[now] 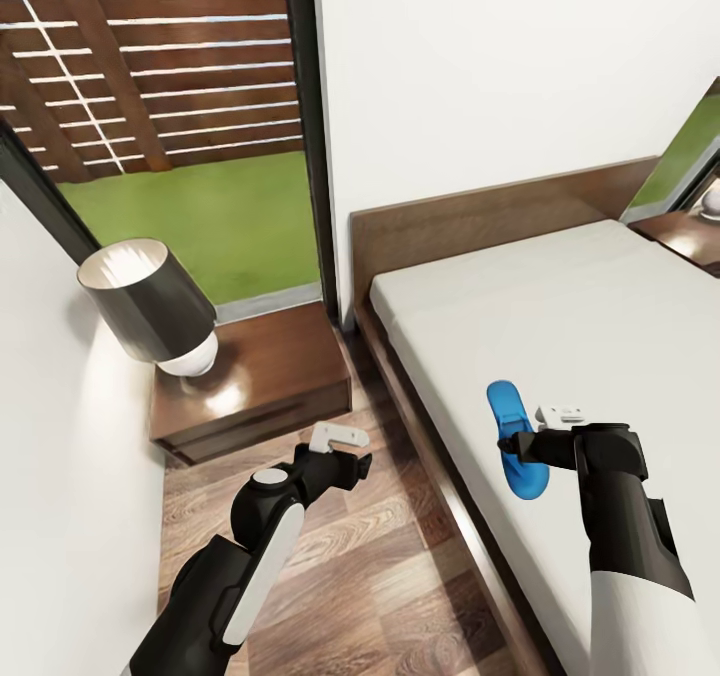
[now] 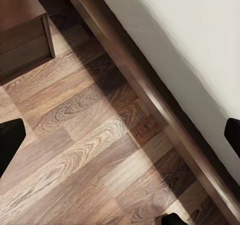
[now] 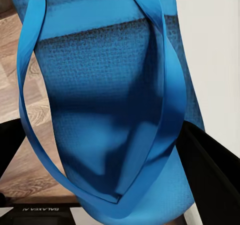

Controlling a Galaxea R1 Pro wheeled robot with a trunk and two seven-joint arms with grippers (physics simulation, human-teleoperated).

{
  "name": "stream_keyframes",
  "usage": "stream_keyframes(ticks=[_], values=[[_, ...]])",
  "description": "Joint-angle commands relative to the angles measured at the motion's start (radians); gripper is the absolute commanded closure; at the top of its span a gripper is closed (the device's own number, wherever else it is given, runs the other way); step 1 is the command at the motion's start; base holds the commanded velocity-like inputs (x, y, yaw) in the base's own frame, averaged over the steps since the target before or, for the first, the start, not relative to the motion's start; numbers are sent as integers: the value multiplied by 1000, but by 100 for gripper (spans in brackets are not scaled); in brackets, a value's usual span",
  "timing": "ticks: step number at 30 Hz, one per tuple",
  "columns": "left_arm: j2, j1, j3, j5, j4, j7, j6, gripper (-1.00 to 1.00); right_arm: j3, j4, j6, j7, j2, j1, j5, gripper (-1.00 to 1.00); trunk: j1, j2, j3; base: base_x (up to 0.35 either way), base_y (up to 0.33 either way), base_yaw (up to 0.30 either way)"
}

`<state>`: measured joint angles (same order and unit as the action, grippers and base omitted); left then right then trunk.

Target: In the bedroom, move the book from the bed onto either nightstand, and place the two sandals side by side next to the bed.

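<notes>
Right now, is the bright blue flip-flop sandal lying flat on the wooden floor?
No, the bright blue flip-flop sandal is held up by the right gripper, above the light grey mattress.

The floor (image 1: 370,566) is wood plank in mixed brown tones, its grain plain in the left wrist view (image 2: 90,155); a white wall (image 1: 480,76) rises at the far side; left of it a dark door frame (image 1: 312,136) borders a glass opening; through it lies green grass (image 1: 220,216), and beyond that a slatted brown fence (image 1: 170,66) with pale gaps between the boards; another white wall (image 1: 60,436) runs along the near left; at the far right a mirror or window (image 1: 690,156) shows a strip of green.
</notes>
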<state>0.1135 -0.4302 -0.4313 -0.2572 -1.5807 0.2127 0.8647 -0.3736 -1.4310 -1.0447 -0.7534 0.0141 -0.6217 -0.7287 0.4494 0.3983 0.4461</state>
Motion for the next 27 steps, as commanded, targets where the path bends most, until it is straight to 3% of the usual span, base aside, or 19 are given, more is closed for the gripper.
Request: stream_keyframes(ticks=[1, 7, 27], values=[[0, -1, -1, -10, -1, 10, 3, -100, -2, -1, -2, -11, 1, -1, -9, 100, 1, 2, 1, 0, 0, 0], [0, -1, -3, -10, -1, 11, 2, -100, 2, -1, -2, -12, 2, -1, -9, 100, 1, 2, 0, 0, 0, -92], [0, -1, -3, -10, -1, 11, 1, -100, 5, 0, -2, -12, 3, -1, -9, 100, 1, 2, -11, 0, 0, -235]])
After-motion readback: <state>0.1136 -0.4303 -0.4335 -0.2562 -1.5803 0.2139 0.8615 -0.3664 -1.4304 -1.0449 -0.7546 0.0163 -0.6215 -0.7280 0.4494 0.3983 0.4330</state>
